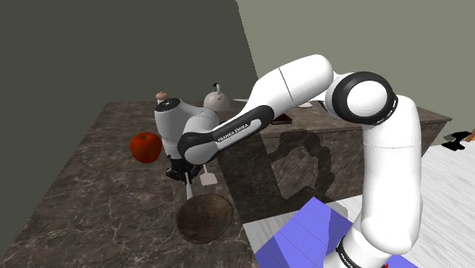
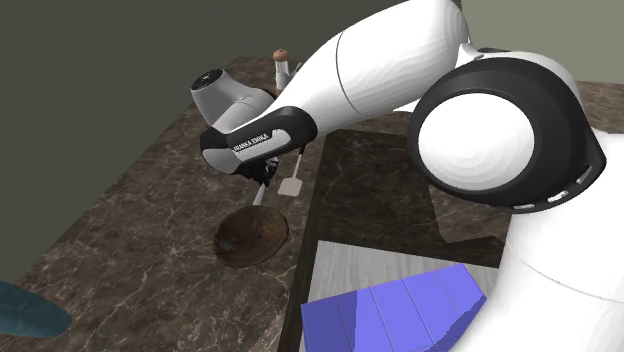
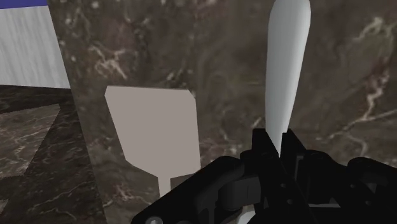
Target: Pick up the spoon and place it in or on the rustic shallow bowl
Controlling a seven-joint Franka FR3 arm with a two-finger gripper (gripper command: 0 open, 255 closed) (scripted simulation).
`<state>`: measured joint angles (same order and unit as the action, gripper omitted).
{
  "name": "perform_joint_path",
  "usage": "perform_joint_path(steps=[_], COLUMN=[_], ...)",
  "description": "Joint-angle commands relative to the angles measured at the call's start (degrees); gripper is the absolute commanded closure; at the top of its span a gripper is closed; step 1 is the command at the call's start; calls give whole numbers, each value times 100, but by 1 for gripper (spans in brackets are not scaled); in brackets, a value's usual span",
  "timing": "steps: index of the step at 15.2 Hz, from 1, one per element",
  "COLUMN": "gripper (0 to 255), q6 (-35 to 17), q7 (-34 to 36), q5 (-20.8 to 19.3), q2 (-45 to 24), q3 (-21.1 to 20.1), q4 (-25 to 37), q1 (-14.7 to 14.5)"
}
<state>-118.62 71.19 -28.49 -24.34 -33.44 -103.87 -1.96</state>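
My gripper [image 1: 180,172] is shut on a pale grey spoon [image 1: 187,190], which hangs down from the fingers above the dark marble counter. In the wrist view the spoon [image 3: 284,70] runs straight out from between the black fingers [image 3: 263,150], its wide end farthest from the gripper [image 3: 278,145]. The shallow brown bowl [image 1: 204,218] sits on the counter just below and toward the stand from the spoon's tip. In the second exterior view the spoon [image 2: 262,196] hangs just above the bowl's [image 2: 252,238] far rim, under the gripper [image 2: 265,181].
A flat beige spatula [image 3: 154,132] lies on the counter beside the spoon, also seen as a spatula [image 1: 207,180] near the gripper. A red apple [image 1: 145,146], a grey kettle [image 1: 218,97] and a small grinder [image 1: 161,97] stand farther back. The counter's edge [image 1: 242,228] runs beside the bowl.
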Motion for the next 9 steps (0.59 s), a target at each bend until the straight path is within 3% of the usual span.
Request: perform_joint_path(steps=[1,9], gripper=[255,255], q6=[2,385], q7=[1,-207], q5=[0,224], q2=[-4,258], q3=[1,-100], q4=[-4,190], q1=[-1,66])
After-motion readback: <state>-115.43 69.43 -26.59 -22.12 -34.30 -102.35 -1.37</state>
